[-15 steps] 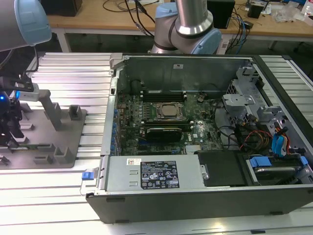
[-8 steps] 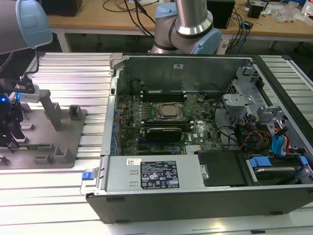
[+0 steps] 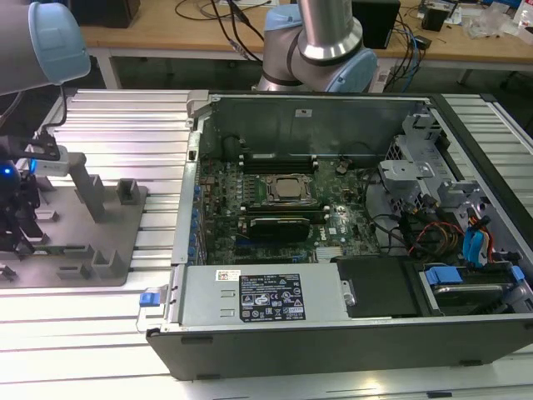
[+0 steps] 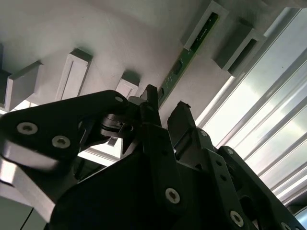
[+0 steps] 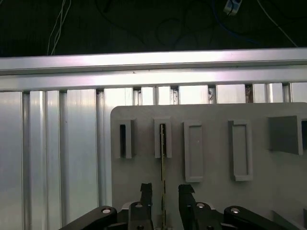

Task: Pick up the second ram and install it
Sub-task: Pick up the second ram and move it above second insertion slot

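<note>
Black fingers [image 5: 146, 194] of the gripper [image 5: 165, 192] stand slightly parted astride the second ram [image 5: 163, 143], upright in its grey tray [image 5: 216, 196] at the exterior view's left of the computer [image 3: 333, 208], neither lifted nor installed yet.

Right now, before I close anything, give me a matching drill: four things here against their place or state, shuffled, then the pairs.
1. ram stick
2. gripper
3. processor
4. grey tray

A. inside the open computer case
B. on the ribbed table, at the exterior view's left of the case
C. on edge in a tray slot
D. open, lined up with the stick

Pairs: 1-C, 2-D, 3-A, 4-B
</note>
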Controlling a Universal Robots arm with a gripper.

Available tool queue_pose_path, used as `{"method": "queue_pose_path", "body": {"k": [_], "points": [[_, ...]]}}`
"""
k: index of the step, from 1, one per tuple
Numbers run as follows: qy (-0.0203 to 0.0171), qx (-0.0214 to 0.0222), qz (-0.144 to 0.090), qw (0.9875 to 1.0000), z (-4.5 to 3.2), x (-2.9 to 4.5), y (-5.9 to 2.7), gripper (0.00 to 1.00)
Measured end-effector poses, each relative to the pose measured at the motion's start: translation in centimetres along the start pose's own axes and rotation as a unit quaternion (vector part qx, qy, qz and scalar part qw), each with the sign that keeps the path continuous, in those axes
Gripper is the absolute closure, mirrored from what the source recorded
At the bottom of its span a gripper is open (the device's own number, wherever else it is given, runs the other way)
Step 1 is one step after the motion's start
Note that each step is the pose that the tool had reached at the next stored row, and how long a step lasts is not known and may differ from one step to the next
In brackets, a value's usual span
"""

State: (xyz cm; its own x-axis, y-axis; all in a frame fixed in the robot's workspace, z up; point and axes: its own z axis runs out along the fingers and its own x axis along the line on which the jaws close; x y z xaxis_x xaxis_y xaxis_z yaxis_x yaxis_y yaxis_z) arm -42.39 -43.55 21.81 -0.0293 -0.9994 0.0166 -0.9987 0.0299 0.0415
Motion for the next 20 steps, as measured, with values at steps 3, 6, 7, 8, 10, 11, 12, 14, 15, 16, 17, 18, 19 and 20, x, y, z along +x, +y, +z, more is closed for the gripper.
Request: {"method": "queue_pose_path", "body": {"k": [3, 6, 7, 8, 10, 11, 12, 14, 15, 16, 17, 18, 19, 20], "points": [[0.0, 0.0, 0.0, 1.0, 0.01, 0.0, 0.0, 0.66], [0.0, 0.0002, -0.003, 1.0, 0.11, 0.0, -0.01, 0.66], [0.0001, 0.0002, -0.005, 1.0, 0.17, -0.01, -0.02, 0.66], [0.0007, 0.0003, -0.017, 0.9999, 0.44, -0.01, -0.02, 0.66], [0.0011, 0.0004, -0.025, 0.9997, 0.72, -0.01, 0.04, 0.66], [0.001, 0.0005, -0.026, 0.9997, 0.84, -0.02, 0.23, 0.66], [0.0011, 0.0005, -0.027, 0.9996, 0.98, -0.02, 0.45, 0.66], [0.0012, 0.0004, -0.029, 0.9996, 1.23, -0.02, 0.52, 0.66], [0.0012, 0.0005, -0.029, 0.9996, 1.25, -0.02, 0.52, 0.66], [0.0012, 0.0005, -0.029, 0.9996, 1.26, -0.02, 0.52, 0.66], [0.0012, 0.0005, -0.029, 0.9996, 1.26, -0.02, 0.52, 0.66], [0.0012, 0.0005, -0.029, 0.9996, 1.26, -0.02, 0.52, 0.66], [0.0012, 0.0005, -0.029, 0.9996, 1.27, -0.02, 0.52, 0.67], [0.0012, 0.0005, -0.029, 0.9996, 1.27, -0.02, 0.52, 0.75]]}}
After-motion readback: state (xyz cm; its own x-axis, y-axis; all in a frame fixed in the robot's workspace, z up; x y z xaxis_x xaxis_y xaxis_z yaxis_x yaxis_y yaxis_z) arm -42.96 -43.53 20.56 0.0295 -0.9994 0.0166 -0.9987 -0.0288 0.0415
